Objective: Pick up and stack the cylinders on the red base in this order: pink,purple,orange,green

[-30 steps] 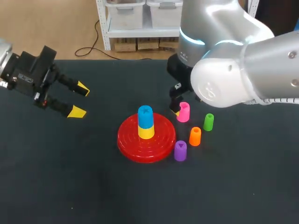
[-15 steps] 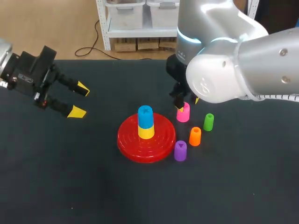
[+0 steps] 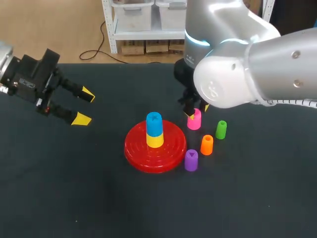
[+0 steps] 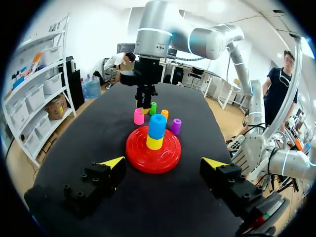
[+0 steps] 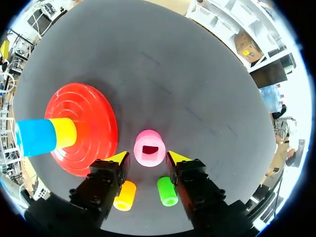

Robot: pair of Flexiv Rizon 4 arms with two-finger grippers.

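- Our right hand (image 3: 197, 112) sits just right of frame centre in the head view. Its fingers are narrowly spread, one yellow tip on each side of the pink plastic cylinder (image 3: 194, 120).
- In the right wrist view both tips look just clear of the pink plastic cylinder, so we see no grip on it.
- The pink plastic cylinder stands upright on the dark table (image 3: 74, 188), just off the upper right edge of the red round ridged base (image 3: 148, 158). Its recessed top faces up.
- The red round ridged base lies flat at frame centre. A yellow plastic cylinder (image 3: 155, 141) stands on its middle, with a blue plastic cylinder (image 3: 154, 123) stacked on top.
- The green plastic cylinder (image 3: 221, 130) is upright on the table, right of the pink one and apart from it.
- The orange plastic cylinder (image 3: 206, 145) is upright, lower in frame between pink and green, near the base's right edge.
- The purple plastic cylinder (image 3: 191, 160) is upright just beside the base's lower right edge. We cannot tell whether it touches.
- Our left hand (image 3: 85, 106) hangs over the table at upper left of frame, fingers wide apart, well apart from the base.
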